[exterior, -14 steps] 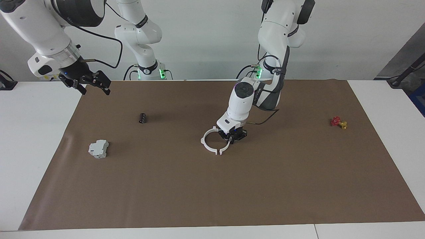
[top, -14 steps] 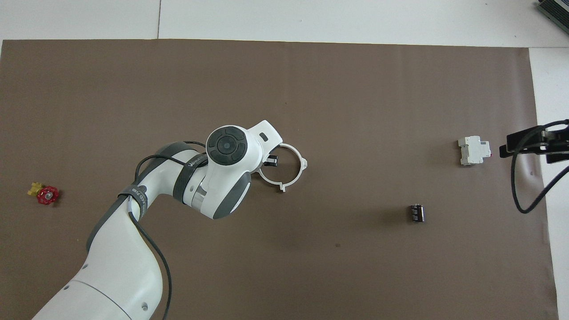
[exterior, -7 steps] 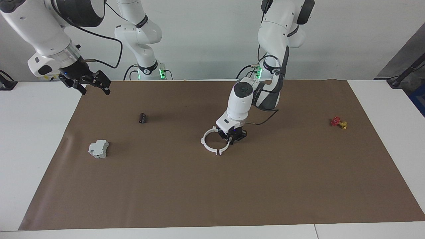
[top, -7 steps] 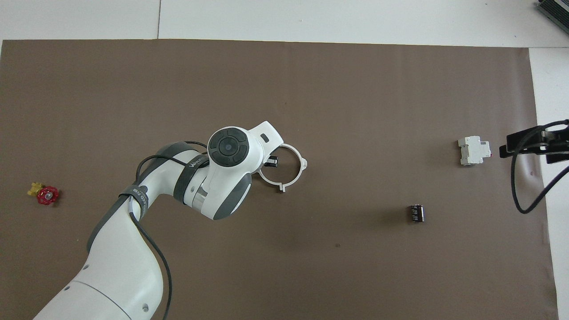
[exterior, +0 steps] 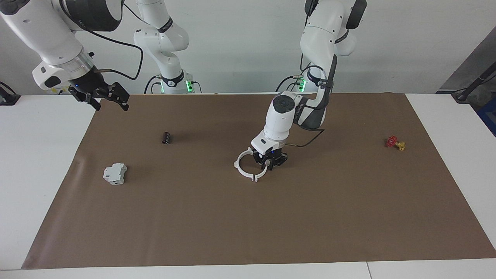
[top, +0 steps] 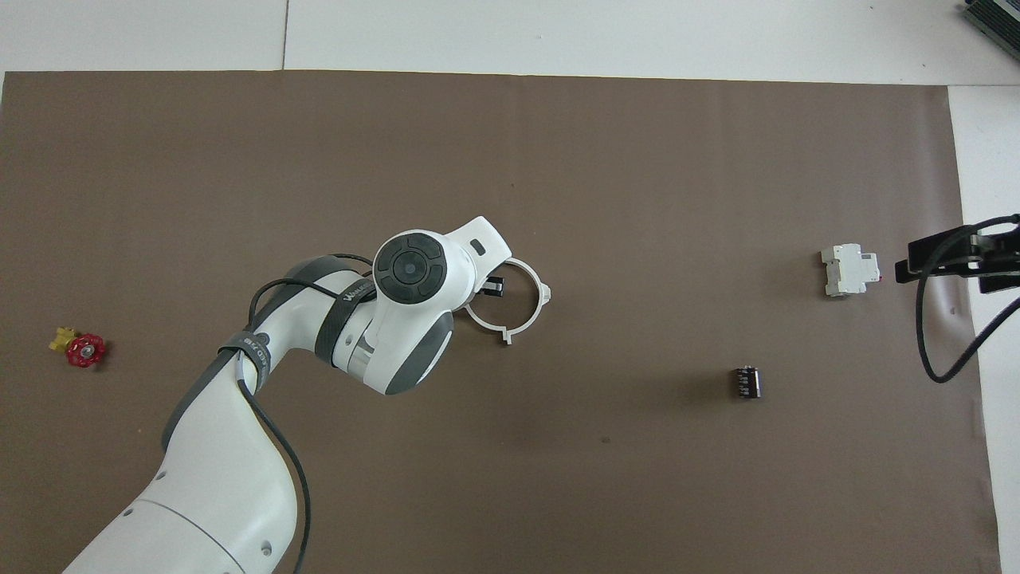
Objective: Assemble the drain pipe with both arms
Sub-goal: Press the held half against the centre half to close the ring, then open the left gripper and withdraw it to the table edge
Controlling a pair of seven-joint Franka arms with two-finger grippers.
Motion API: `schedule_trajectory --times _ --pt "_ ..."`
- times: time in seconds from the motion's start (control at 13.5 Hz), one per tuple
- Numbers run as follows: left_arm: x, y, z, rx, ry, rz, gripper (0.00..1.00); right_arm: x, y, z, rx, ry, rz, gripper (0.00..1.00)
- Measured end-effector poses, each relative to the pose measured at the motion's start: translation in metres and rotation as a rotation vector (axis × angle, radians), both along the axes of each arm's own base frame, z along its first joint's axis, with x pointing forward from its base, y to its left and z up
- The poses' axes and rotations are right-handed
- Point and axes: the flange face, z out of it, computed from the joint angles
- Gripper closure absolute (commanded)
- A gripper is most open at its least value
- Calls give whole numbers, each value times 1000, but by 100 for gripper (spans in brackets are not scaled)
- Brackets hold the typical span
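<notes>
The drain pipe (exterior: 237,165) lies flat on the brown mat near the table's middle as a thin white ring with small tabs, its two halves joined. My left gripper (exterior: 269,161) is down at the ring's rim on the side toward the left arm's end. In the overhead view the left wrist hides that part of the drain pipe (top: 544,295) and most of the left gripper (top: 488,288). My right gripper (exterior: 109,98) hangs open and holds nothing, raised over the mat's edge at the right arm's end; its tips (top: 948,257) show at the overhead view's edge.
A grey-white boxy block (exterior: 115,173) (top: 849,269) and a small dark cylinder (exterior: 166,137) (top: 747,382) lie toward the right arm's end. A red and yellow valve piece (exterior: 395,143) (top: 80,348) lies toward the left arm's end. The brown mat (exterior: 248,232) covers most of the table.
The left wrist has shifted slightly at the ring's rim. The ring stays in place and the right arm has not moved.
</notes>
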Motion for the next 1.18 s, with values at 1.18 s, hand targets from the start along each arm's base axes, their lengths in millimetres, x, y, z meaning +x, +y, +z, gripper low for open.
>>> schedule_trajectory --times 1.18 --pt "17 112 176 81 39 35 0 0 2 0 0 0 3 0"
